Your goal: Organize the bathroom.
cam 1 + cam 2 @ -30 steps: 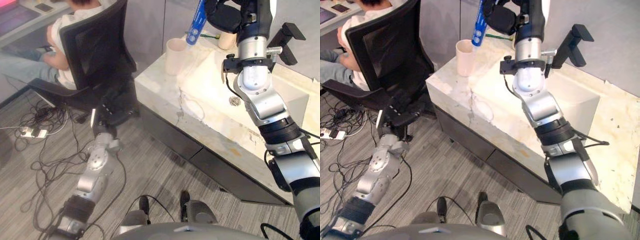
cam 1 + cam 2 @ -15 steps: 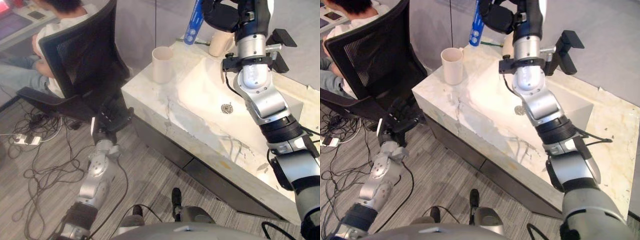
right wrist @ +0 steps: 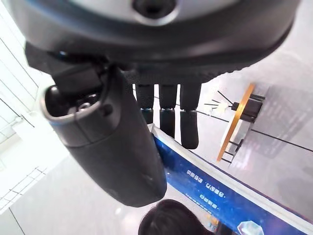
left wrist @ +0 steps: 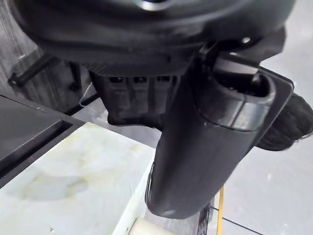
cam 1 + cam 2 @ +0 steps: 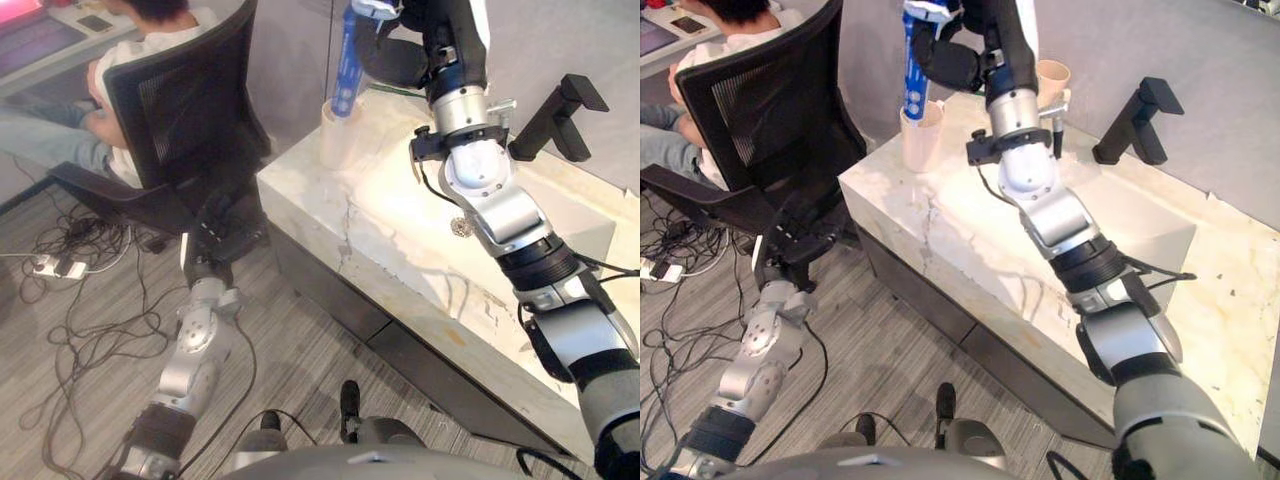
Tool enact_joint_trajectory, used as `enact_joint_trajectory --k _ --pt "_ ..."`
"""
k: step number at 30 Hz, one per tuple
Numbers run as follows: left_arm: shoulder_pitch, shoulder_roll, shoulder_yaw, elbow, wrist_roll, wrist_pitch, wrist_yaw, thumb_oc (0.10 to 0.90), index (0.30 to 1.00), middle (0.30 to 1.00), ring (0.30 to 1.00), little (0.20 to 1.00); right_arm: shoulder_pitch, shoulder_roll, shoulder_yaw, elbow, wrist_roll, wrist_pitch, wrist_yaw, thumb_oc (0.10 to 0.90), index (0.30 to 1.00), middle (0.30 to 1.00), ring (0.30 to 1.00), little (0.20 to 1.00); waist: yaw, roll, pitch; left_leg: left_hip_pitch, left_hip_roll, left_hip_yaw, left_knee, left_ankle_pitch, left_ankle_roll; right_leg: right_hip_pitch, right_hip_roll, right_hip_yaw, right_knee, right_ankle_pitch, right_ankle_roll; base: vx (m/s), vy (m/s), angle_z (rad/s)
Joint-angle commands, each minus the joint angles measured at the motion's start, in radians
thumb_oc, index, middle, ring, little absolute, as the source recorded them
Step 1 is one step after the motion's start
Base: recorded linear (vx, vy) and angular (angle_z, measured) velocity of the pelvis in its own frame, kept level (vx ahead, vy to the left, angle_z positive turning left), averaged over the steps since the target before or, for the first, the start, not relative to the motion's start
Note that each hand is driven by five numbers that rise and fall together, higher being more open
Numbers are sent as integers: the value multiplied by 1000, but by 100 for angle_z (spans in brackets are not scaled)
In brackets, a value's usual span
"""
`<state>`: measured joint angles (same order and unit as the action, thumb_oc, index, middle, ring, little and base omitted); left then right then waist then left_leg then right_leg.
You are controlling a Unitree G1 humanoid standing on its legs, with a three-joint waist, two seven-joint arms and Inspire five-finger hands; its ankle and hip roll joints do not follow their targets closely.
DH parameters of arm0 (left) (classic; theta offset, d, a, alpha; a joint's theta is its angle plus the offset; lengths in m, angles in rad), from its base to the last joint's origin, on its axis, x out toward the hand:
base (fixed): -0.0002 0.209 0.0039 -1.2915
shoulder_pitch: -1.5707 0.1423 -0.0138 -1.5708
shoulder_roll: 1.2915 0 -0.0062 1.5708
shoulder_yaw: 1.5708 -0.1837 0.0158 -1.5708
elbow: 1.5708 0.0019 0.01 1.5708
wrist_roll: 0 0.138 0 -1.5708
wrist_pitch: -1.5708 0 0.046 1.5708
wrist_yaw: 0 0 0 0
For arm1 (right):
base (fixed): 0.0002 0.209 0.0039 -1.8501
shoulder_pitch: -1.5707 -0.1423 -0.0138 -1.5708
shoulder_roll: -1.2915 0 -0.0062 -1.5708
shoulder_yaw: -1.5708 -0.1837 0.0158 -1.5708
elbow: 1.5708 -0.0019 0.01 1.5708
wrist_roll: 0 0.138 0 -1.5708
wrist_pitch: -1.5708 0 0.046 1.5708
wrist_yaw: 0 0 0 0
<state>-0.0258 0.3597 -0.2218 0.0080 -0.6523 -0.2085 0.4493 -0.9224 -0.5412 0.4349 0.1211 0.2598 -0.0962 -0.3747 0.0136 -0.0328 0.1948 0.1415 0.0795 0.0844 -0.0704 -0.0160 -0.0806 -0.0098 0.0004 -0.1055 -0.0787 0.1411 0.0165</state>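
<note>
My right hand (image 5: 400, 55) is raised over the far left corner of the marble counter (image 5: 330, 215), shut on a blue toothpaste tube (image 5: 345, 62). The tube hangs almost upright. Its lower end reaches the mouth of a white cup (image 5: 338, 140) standing on that corner. In the right wrist view the tube (image 3: 215, 196) lies past the fingers (image 3: 167, 115). My left hand (image 5: 225, 212) hangs low beside the counter's left end, fingers relaxed and holding nothing.
A sunken sink basin (image 5: 420, 200) with a drain (image 5: 461, 227) lies right of the cup, and a black faucet (image 5: 558, 118) behind it. A beige cup (image 5: 1052, 78) stands at the back. A person sits in a black office chair (image 5: 185, 110) on the left. Cables (image 5: 70, 300) cover the floor.
My right hand has carried the tube leftwards and down from above the sink's back edge to the white cup. The camera has shifted. The left hand has kept still.
</note>
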Motion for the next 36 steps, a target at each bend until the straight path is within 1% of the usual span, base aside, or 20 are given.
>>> enact_joint_trajectory --k 1,6,7,9,11,13,15,16,17,20,21,25,28,29,31,32,33,34,35,36 --pt "2 57 2 -98 98 -73 -16 800 900 900 900 900 -174 25 -40 -10 11 -103 -60 400 300 300 300 300 4 -38 -147 -67 -81 63 134 -65 58 49 1 11 75 -160 55 129 -51 1" --pt "21 64 16 -99 86 -59 -54 800 900 900 900 900 -177 18 -58 7 22 -82 -68 400 300 300 300 300 -6 -41 -147 -86 -79 72 205 -82 46 50 9 38 82 -167 38 93 -51 8" --pt "19 64 13 -94 83 -74 -71 800 900 900 900 900 -179 12 -60 14 3 -88 -56 400 300 300 300 300 -10 -44 -145 -117 -87 61 287 -79 33 45 12 44 88 -166 27 31 -54 15" --pt "16 62 4 -110 66 -78 -80 800 900 900 900 900 -172 -5 -53 14 3 -107 -65 400 300 300 300 300 6 -55 -119 -223 -98 14 477 -17 9 45 2 38 117 -166 9 26 -20 18" --pt "9 60 6 -118 36 -65 -91 800 900 900 900 900 -163 -5 -47 13 9 -118 -83 400 300 300 300 300 11 -64 -105 -260 -77 -17 512 -25 15 44 -4 41 133 -170 4 71 79 6" --pt "-9 57 6 -119 55 -66 -95 800 900 900 900 900 -161 12 -39 17 -1 -133 -84 400 300 300 300 300 5 -69 -103 -222 -41 -53 442 -48 31 38 -8 59 148 -176 12 137 165 -21" --pt "-20 61 -1 -130 69 -61 -96 800 900 900 900 900 -163 24 -33 15 -20 -134 -82 400 300 300 300 300 -2 -65 -106 -175 -8 -81 354 -39 32 34 -6 79 156 -182 19 156 223 -21" --pt "-31 65 -15 -143 62 -51 -88 800 900 900 900 900 -166 23 -28 8 -18 -132 -81 400 300 300 300 300 -8 -55 -112 -126 27 -110 247 -25 27 30 -8 102 170 -195 30 231 387 -26" --pt "-44 71 -25 -149 68 -50 -81 800 900 900 900 900 -166 18 -29 -4 -8 -127 -65 400 300 300 300 300 -15 -46 -114 -104 52 -137 212 -13 18 21 -18 123 186 -202 44 228 403 -42" --pt "-78 70 -52 -151 77 -29 -89 800 900 900 900 900 -145 13 -38 -22 -36 -109 -67 400 300 300 300 300 -28 -25 -118 -90 35 -115 192 -48 15 13 -60 118 236 -225 71 181 360 -64" --pt "-89 68 -73 -138 85 -35 -83 800 900 900 900 900 -128 22 -43 -38 -50 -104 -71 400 300 300 300 300 -34 -15 -119 -74 22 -106 156 -46 23 11 -88 107 251 -227 88 147 290 -40" --pt "-95 79 -119 -118 75 -55 -72 800 900 900 900 900 -88 43 -57 -62 -90 -97 -100 400 300 300 300 300 -40 9 -119 -62 -18 -94 103 -30 47 -13 -144 63 318 -235 112 136 354 -12" --pt "-74 91 -123 -116 74 -67 -75 800 900 900 900 900 -79 58 -76 -68 -116 -94 -85 400 300 300 300 300 -30 31 -106 -41 -40 -69 79 -38 63 -61 -195 16 456 -181 115 92 223 -14" --pt "-70 93 -122 -114 77 -68 -73 800 900 900 900 900 -83 63 -79 -66 -111 -91 -82 400 300 300 300 300 -27 34 -104 -35 -42 -61 71 -39 66 -64 -195 13 462 -181 116 133 171 -27" --pt "-56 106 -112 -107 68 -74 -59 800 900 900 900 900 -121 78 -68 -43 -109 -94 -73 400 300 300 300 300 -27 25 -106 -13 -52 -18 41 -40 63 -67 -141 -15 337 -193 124 111 56 -33" --pt "-55 107 -110 -107 68 -75 -59 800 900 900 900 900 -126 81 -66 -38 -107 -96 -73 400 300 300 300 300 -26 24 -106 -11 -52 -13 38 -41 63 -64 -135 -19 313 -187 124 71 -35 -48" --pt "-49 106 -100 -111 86 -82 -44 800 900 900 900 900 -145 92 -49 -26 -101 -112 -78 400 300 300 300 300 -17 5 -108 -3 -71 19 28 -55 63 -67 -124 -62 196 -130 129 65 -57 -53" --pt "-44 105 -94 -115 99 -89 -37 800 900 900 900 900 -156 94 -37 -21 -88 -121 -86 400 300 300 300 300 -15 -3 -108 1 -81 37 24 -66 69 -76 -111 -67 132 -96 132 64 -64 -52" --pt "-42 104 -91 -115 101 -90 -36 800 900 900 900 900 -159 93 -34 -22 -80 -120 -88 400 300 300 300 300 -17 -4 -108 0 -83 41 25 -69 72 -76 -105 -54 120 -91 130 59 -56 -53" --pt "-39 96 -90 -102 98 -101 -40 800 900 900 900 900 -166 84 -36 -18 -75 -120 -79 400 300 300 300 300 -25 -2 -113 -11 -81 40 26 -59 80 -70 -66 3 100 -93 114 33 -34 -34"
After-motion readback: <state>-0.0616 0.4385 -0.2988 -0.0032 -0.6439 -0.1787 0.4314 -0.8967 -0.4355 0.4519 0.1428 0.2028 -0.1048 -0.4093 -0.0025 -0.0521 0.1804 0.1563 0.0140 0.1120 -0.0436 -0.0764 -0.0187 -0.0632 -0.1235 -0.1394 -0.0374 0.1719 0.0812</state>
